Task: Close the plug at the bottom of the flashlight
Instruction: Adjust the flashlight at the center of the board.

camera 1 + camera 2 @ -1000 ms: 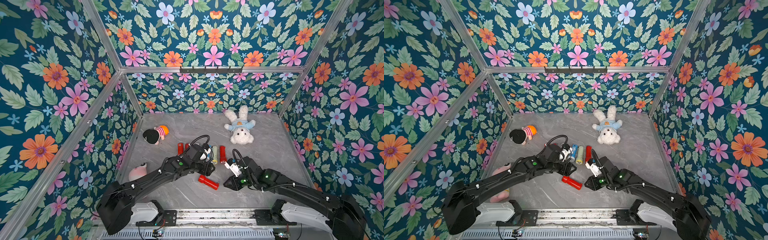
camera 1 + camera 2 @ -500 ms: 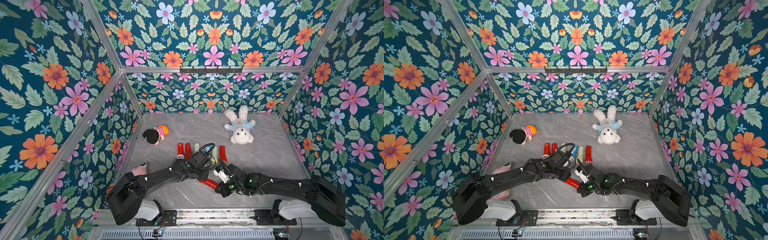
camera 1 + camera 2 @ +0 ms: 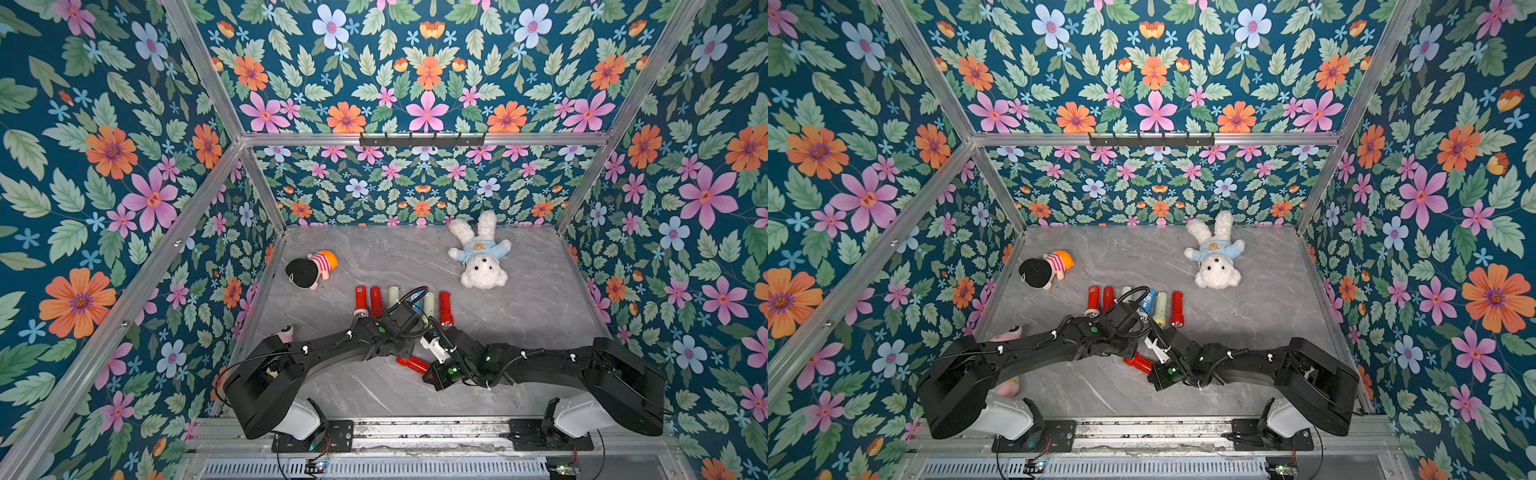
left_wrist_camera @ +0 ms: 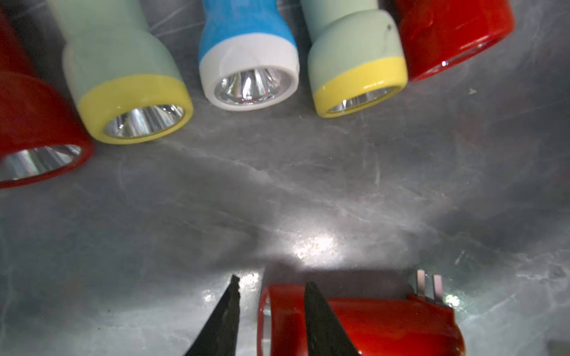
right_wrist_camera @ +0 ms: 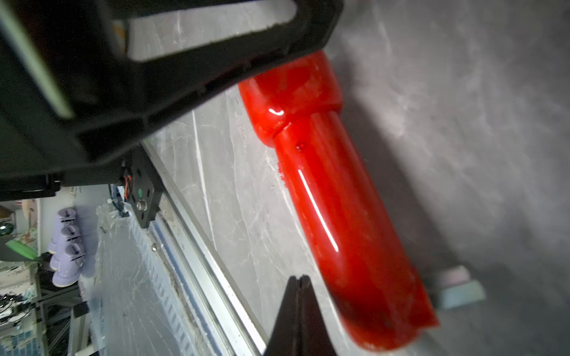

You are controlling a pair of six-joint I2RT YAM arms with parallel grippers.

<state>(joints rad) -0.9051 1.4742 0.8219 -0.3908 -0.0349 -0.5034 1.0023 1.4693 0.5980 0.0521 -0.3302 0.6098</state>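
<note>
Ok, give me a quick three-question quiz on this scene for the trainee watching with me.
1. True or false: the plug prongs on the red flashlight lying by itself are folded in flush.
2. The right end effector is: A, wide open; B, shut on the red flashlight; C, shut on nothing, beside the red flashlight.
3. What colour is the body of the flashlight with a white rim?

Key: 1 false, they stick out of the tail end. 2 C. 3 blue.
</note>
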